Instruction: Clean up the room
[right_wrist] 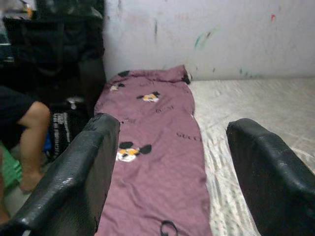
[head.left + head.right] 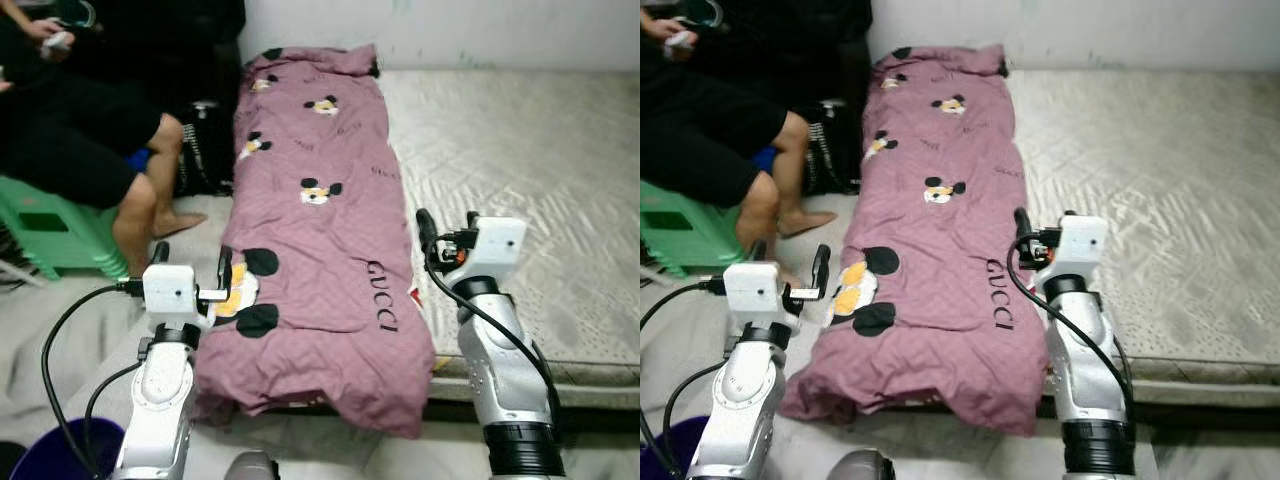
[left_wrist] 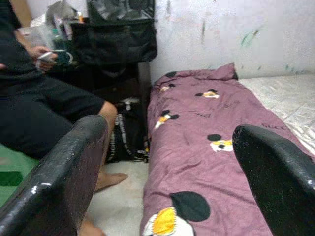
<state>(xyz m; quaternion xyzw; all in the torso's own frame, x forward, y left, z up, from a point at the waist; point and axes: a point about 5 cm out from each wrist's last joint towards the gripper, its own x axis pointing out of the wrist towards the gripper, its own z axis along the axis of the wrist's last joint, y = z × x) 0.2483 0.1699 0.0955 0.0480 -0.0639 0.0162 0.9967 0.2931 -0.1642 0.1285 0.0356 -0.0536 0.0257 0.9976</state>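
I see the mauve cartoon-mouse blanket [image 2: 320, 230] at twelve o'clock along the mattress [image 2: 520, 170] (person seated at ten); left gripper [image 2: 190, 268] and right gripper [image 2: 445, 232] hover, jaws spread.

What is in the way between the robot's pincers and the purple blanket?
Nothing visible. The left pincer and right pincer are open, raised at the near end of the purple blanket, with only air between.

A person [image 2: 80, 130] in dark clothes sits on a green plastic stool [image 2: 50, 235] at about ten o'clock, bare foot on the floor. Beside the leg stands a black bag [image 2: 205, 150], and a blue bucket [image 2: 60, 455] sits at seven o'clock.
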